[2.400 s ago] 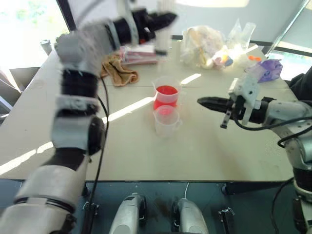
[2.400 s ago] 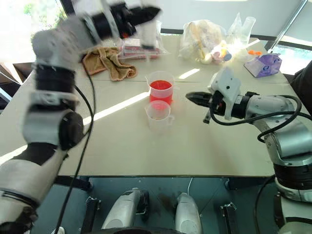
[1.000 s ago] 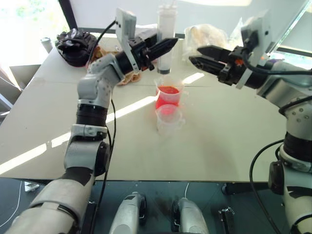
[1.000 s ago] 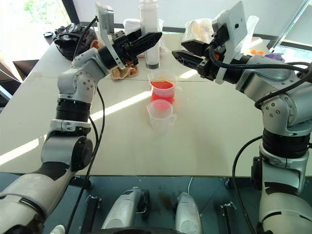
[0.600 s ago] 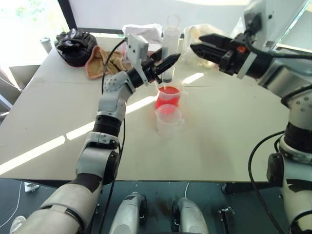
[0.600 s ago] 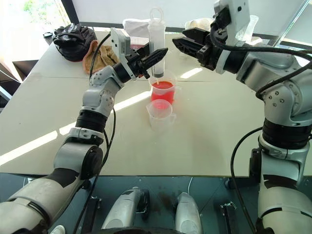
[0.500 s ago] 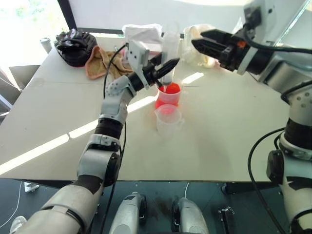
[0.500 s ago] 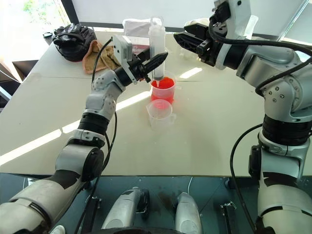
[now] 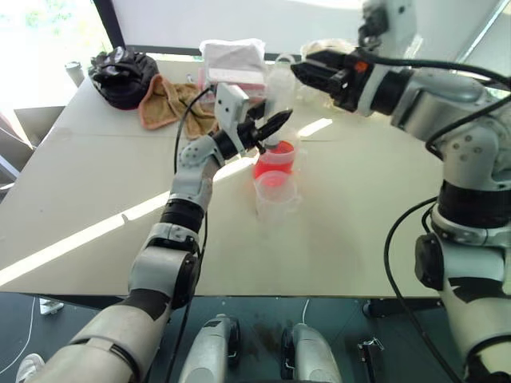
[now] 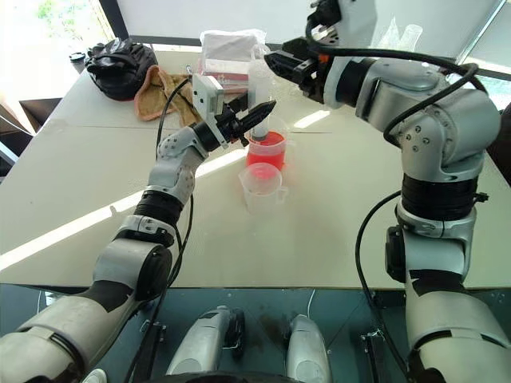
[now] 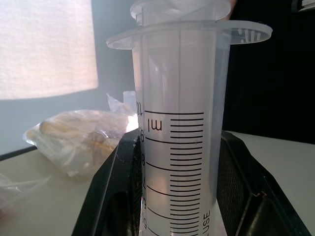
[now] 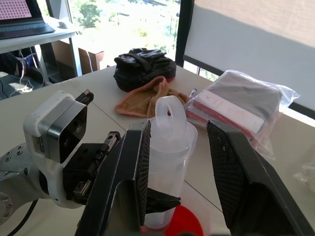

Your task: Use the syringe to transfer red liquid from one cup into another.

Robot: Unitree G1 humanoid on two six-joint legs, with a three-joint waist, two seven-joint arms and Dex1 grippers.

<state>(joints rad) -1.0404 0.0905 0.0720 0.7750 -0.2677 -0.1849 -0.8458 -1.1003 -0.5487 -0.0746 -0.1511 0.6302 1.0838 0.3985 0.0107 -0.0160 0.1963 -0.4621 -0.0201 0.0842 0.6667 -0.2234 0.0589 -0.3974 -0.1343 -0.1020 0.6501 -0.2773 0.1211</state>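
On a pale surface (image 9: 96, 183), the left tool (image 10: 254, 114) is gripping the syringe (image 10: 259, 88) around its clear barrel, holding it upright with its lower end dipping into the larger beaker (image 10: 266, 148), which is holding the red liquid (image 10: 264, 151). In the left wrist view the two black fingers (image 11: 110, 187) are pressing against either side of the graduated barrel, below its flange. The right tool (image 10: 275, 64) is hovering with its fingers apart at the top of the syringe; in the right wrist view its fingers (image 12: 129, 172) are standing either side of the looped plunger handle (image 12: 170, 112) without touching it. The smaller beaker (image 10: 263, 187), clear at its base, is sitting just in front of the larger one, nearer the robot. Toward the far side of the surface are lying an orange-brown cloth (image 9: 164, 102), a black bundle (image 9: 121, 73) and a bagged flat package (image 9: 233, 62).
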